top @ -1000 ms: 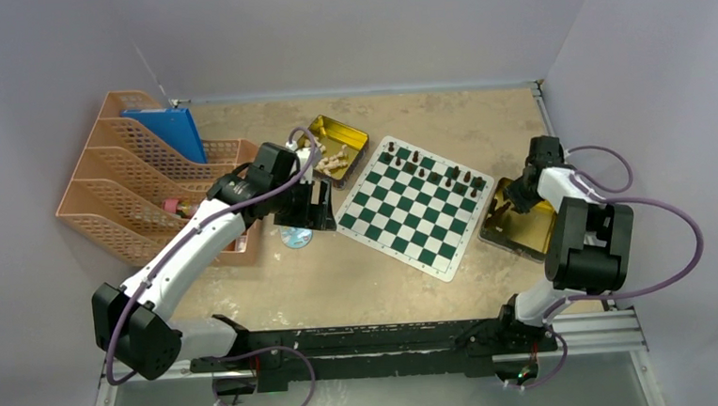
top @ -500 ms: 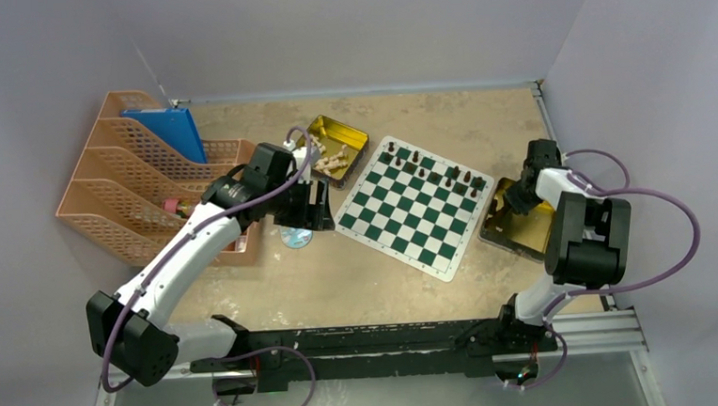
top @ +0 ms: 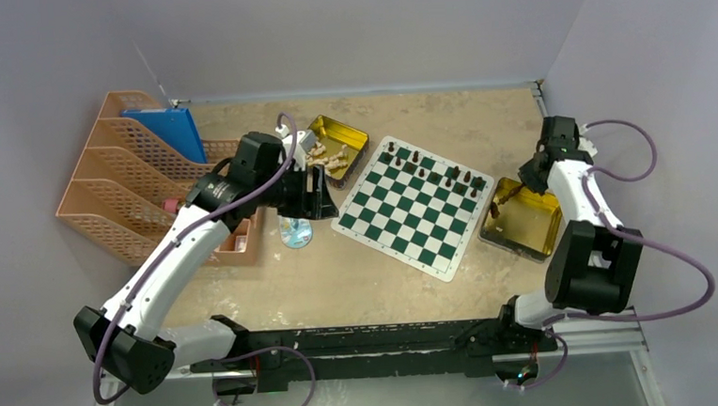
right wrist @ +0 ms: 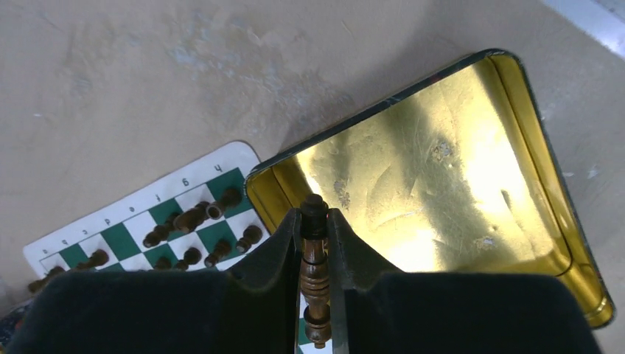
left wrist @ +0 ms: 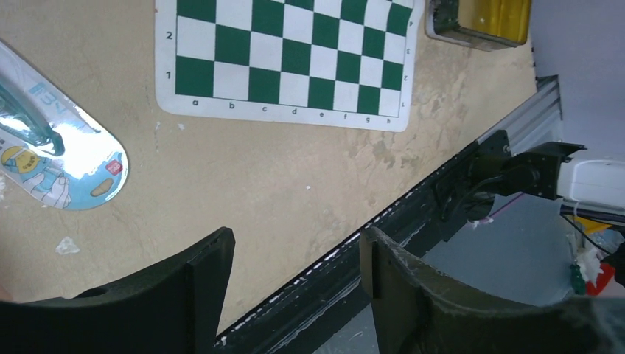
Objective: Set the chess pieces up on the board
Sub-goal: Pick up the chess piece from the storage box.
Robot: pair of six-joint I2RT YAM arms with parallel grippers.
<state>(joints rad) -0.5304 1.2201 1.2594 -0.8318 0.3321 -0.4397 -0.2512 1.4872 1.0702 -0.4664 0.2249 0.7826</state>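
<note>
My right end effector (right wrist: 315, 221) pinches a dark brown chess piece (right wrist: 315, 269) above the far end of the gold tin (right wrist: 516, 96), just right of the board (top: 403, 214), where other dark pieces (top: 433, 168) line the far rows; my left end effector (left wrist: 295, 251) hangs open, holding nothing, over the bench (left wrist: 243, 184) beside the board's left edge
</note>
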